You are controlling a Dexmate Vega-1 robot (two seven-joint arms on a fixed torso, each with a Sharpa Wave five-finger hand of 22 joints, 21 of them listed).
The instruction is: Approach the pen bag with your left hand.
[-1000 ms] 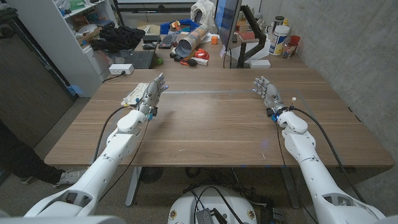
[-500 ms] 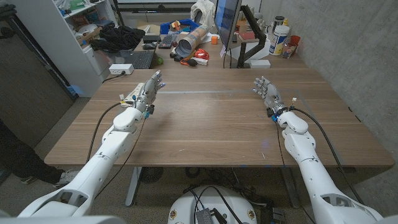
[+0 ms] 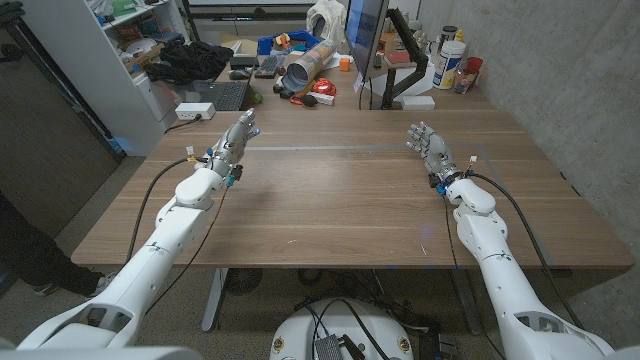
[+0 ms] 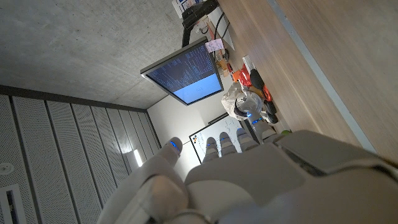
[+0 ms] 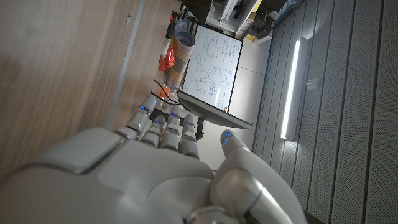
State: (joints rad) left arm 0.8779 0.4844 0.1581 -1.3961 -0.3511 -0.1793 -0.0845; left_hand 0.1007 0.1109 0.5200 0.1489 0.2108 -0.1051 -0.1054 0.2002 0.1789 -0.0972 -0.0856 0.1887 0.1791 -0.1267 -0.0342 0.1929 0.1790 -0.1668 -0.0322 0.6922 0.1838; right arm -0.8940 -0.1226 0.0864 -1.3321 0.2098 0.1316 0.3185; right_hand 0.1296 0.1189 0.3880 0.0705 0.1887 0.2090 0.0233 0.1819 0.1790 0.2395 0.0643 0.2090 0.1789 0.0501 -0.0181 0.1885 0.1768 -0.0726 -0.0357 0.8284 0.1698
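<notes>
The left hand point(image 3: 232, 143) is held out over the far left part of the wooden table point(image 3: 340, 200). Its fingers point(image 3: 246, 126) are stretched out long and kept close together, and nothing is held in them. In the left wrist view the back of this hand point(image 4: 249, 180) is seen, with the fingertips point(image 4: 225, 144) lined up in a row and the thumb set a little apart. The pen bag cannot be made out clearly. The spot under the left hand and wrist is covered by them, so it cannot be told just where the bag lies, but the hand is held well above the table and does not touch it. The right hand point(image 3: 430, 150) is held up at the far right part of the table, well apart from the left hand. Its fingers point(image 3: 420, 133) are spread a little and nothing is held in them. The same is seen from behind in the right wrist view point(image 5: 137, 168). Past the table's far edge, a second desk full of things is seen. A laptop point(image 3: 222, 96) is placed there near the left hand, with a white box point(image 3: 195, 111) just beside it. A big tube point(image 3: 300, 68) is laid on its side near the middle. A screen point(image 3: 362, 30) is stood up beside the tube, and blue writing is shown on it point(image 4: 186, 74). A white bottle point(image 3: 452, 62) is stood at the far right, near the grey wall.
</notes>
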